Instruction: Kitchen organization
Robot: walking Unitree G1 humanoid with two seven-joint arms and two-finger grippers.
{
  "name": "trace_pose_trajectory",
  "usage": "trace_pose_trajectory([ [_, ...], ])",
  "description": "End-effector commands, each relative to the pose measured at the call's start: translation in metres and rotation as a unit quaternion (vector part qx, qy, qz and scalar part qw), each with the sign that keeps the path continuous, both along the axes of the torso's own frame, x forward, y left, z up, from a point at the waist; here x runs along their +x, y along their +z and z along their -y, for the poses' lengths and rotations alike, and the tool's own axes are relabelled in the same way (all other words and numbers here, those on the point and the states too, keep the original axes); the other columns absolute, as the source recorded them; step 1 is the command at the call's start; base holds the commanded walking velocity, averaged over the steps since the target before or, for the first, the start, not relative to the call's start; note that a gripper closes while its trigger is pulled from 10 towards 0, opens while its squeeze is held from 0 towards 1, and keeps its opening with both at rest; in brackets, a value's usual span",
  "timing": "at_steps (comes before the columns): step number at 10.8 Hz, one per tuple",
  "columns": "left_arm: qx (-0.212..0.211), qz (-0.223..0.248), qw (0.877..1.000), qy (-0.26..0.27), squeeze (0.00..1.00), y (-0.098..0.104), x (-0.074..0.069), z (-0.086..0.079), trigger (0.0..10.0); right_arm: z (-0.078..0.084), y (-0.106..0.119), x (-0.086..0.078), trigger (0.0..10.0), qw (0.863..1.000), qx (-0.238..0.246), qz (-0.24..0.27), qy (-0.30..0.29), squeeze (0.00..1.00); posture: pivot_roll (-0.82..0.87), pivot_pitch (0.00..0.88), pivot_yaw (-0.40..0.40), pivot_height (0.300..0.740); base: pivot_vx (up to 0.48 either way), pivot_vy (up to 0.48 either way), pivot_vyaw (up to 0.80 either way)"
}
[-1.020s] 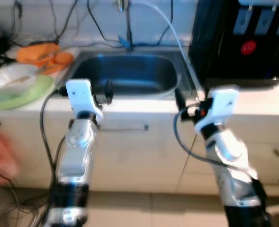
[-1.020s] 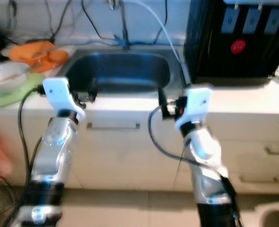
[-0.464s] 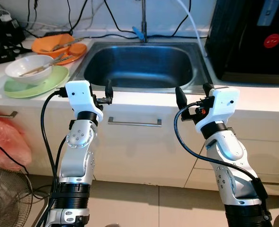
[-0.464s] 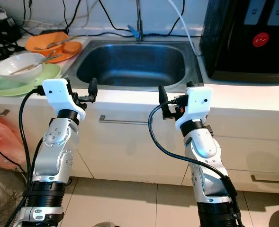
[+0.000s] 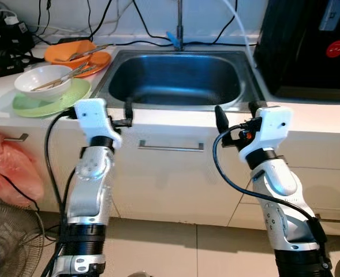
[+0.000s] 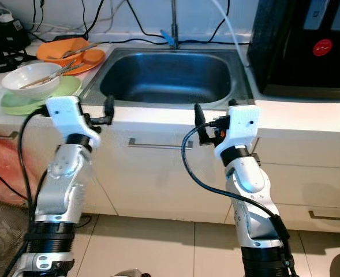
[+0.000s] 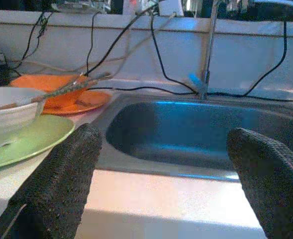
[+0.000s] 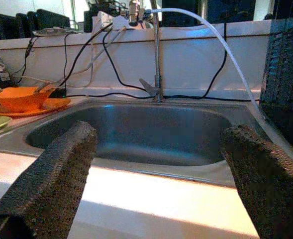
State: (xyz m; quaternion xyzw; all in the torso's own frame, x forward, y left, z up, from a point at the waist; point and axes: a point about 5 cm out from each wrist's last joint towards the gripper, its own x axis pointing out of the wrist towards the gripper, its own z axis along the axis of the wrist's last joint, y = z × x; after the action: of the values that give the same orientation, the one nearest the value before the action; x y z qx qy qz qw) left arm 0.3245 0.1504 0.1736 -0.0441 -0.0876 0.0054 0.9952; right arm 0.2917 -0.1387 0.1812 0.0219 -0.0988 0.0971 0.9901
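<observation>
Two silver jointed arms are showing, the left arm (image 5: 89, 190) and the right arm (image 5: 279, 196), each carrying a white boxy wrist block and a looping black cable. Woven-textured black fingers (image 7: 56, 184) are ending each gripper; black collars are ringing the arm bases.

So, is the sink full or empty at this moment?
Empty. The steel basin of the sink shows its bare bottom, with no dishes and no standing water visible. The white bowl sits on the green plate, on the counter beside it.

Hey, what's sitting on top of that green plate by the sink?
A white bowl sits on the green plate, with chopsticks resting across its rim. The bowl hides the middle of the plate, and apart from the chopsticks the bowl looks empty.
</observation>
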Motion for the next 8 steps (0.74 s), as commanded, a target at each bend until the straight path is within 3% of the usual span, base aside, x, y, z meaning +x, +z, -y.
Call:
trace_pose_trajectory([
  [1, -0.004, -0.001, 1.0, -0.003, 0.0, 0.0016, -0.0014, 0.0005, 10.0, -0.0019, 0.0036, 0.0001, 10.0, 1.0, -0.001, 0.01, -0.001, 0.0, 0.06, 0.0, 0.073, 0.74, 0.0, 0.48, 0.0],
  [4, -0.009, -0.002, 1.0, -0.007, 0.0, 0.0021, -0.0005, 0.0035, 10.0, -0.0015, 0.0037, 0.0004, 10.0, 1.0, -0.001, 0.011, -0.004, 0.0, 0.05, 0.0, 0.075, 0.74, 0.0, 0.48, 0.0],
  [8, 0.017, 0.02, 0.999, -0.019, 0.0, 0.0078, -0.0019, 0.0056, 10.0, -0.0006, 0.0029, 0.0006, 10.0, 1.0, -0.004, 0.013, -0.008, 0.0, 0.05, 0.0, 0.076, 0.74, 0.0, 0.0, 0.0],
])
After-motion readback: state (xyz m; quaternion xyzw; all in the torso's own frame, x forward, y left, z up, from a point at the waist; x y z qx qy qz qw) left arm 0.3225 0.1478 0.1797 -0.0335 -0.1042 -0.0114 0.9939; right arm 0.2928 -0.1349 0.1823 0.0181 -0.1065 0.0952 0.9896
